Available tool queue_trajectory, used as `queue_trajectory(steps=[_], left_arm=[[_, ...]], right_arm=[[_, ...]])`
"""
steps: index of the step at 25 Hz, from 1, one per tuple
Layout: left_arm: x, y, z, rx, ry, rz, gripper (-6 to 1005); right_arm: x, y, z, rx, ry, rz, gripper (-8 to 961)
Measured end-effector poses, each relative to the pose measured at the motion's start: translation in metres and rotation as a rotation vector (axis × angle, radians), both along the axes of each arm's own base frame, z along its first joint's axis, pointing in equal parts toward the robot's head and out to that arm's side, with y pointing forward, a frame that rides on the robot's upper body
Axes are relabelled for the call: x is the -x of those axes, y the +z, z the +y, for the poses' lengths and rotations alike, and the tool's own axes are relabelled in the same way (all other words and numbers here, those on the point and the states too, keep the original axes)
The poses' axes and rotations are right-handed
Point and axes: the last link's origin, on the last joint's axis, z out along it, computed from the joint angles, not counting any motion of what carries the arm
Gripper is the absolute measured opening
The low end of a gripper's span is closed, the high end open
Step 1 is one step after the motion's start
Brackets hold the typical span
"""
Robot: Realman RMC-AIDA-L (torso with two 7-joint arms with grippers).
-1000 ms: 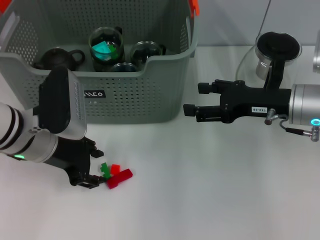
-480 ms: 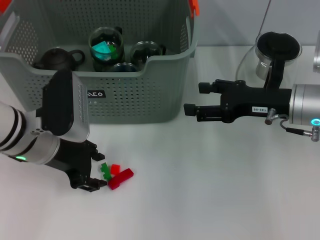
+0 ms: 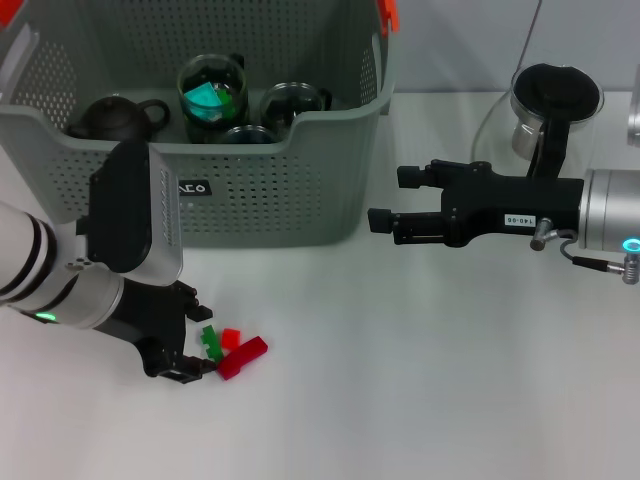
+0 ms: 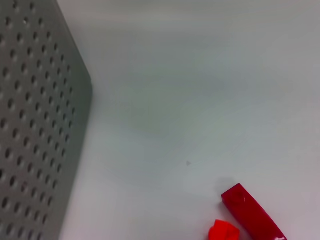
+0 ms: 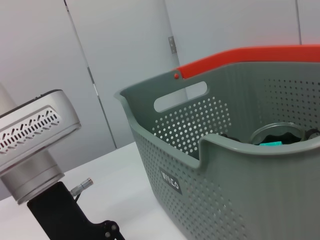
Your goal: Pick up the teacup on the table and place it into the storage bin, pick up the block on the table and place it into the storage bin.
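Green point(image 3: 209, 338), small red point(image 3: 231, 338) and long red point(image 3: 243, 358) blocks lie together on the white table in front of the storage bin point(image 3: 250, 195). My left gripper point(image 3: 193, 338) is down at the table, open, with the green block at the mouth of its fingers. The left wrist view shows the long red block point(image 4: 252, 212), the small red block point(image 4: 224, 231) and the bin wall point(image 4: 35, 140). Three glass teacups point(image 3: 212, 90) stand inside the bin. My right gripper point(image 3: 386, 198) hovers open and empty to the right of the bin.
A dark teapot point(image 3: 115, 117) sits in the bin beside the cups. A glass pot with a black lid point(image 3: 553, 105) stands at the back right, behind my right arm. The bin has orange handle clips point(image 3: 387, 12).
My left gripper has edged a little to the right, closer to the blocks. The blocks and the right arm have stayed put.
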Motion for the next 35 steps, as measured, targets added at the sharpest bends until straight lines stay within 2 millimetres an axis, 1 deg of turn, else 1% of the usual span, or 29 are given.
queue_trajectory(steps=[19, 35], left_arm=[[-0.0055, -0.0075, 0.004, 0.014, -0.016, 0.008, 515], [-0.0081, -0.0065, 0.0066, 0.019, 0.025, 0.038, 466]], right_arm=[[-0.002, 0.0, -0.0008, -0.002, -0.006, -0.001, 915], [-0.001, 0.0018, 0.0012, -0.008, -0.006, 0.001, 914]])
